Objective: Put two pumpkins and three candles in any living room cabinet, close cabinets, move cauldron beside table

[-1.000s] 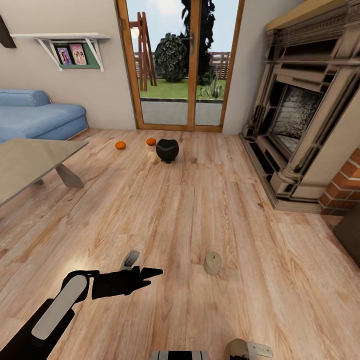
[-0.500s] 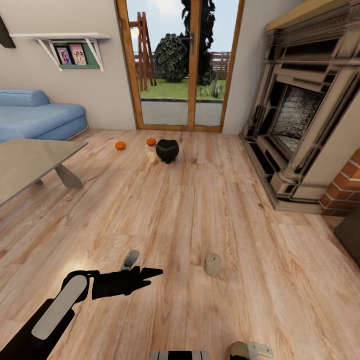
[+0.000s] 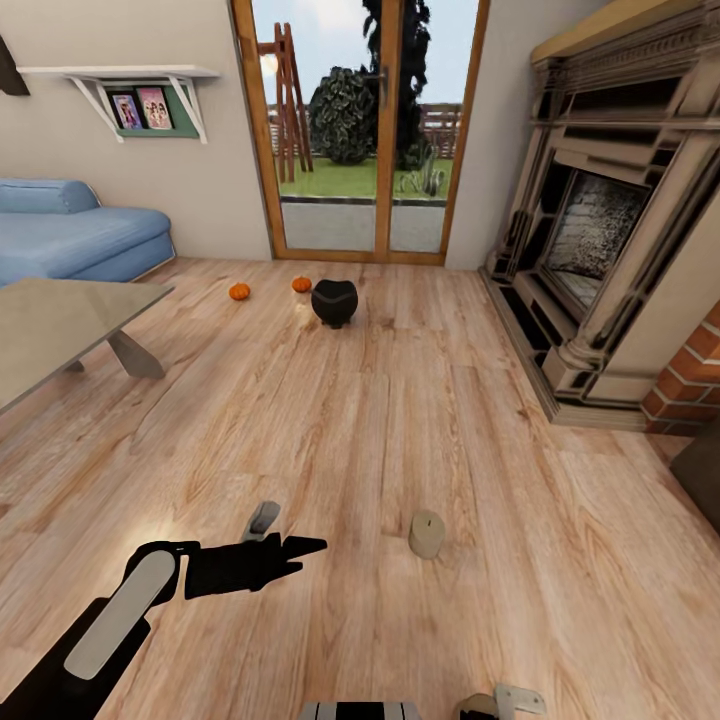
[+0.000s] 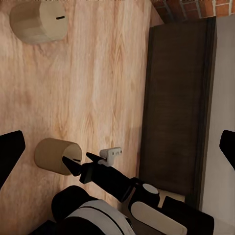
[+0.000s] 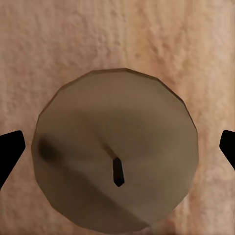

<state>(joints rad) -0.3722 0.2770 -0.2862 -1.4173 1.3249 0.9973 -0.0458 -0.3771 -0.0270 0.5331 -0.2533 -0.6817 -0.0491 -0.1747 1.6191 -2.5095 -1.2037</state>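
Two orange pumpkins (image 3: 240, 291) (image 3: 301, 284) lie on the wood floor far ahead, beside the black cauldron (image 3: 334, 300). One candle (image 3: 426, 533) stands upright on the floor in front of me. A second candle (image 5: 115, 156) (image 4: 58, 155) stands straight under my right gripper (image 5: 117, 147) (image 3: 500, 700), which is open with a fingertip on either side of it and apart from it. My left gripper (image 3: 290, 548) (image 4: 117, 147) hovers open and empty over bare floor. The dark-brown cabinet (image 4: 176, 107) stands at my right. The grey table (image 3: 60, 320) is at the left.
A stone fireplace (image 3: 600, 230) with a brick edge lines the right wall. A blue sofa (image 3: 70, 235) sits behind the table, and a glass patio door (image 3: 360, 130) is straight ahead. A small pale object (image 3: 303, 315) lies by the cauldron, too small to identify.
The candle under my right gripper has slid slightly toward the head view's bottom edge. The near candle and the table edge shifted a little with the view. The left arm kept still.
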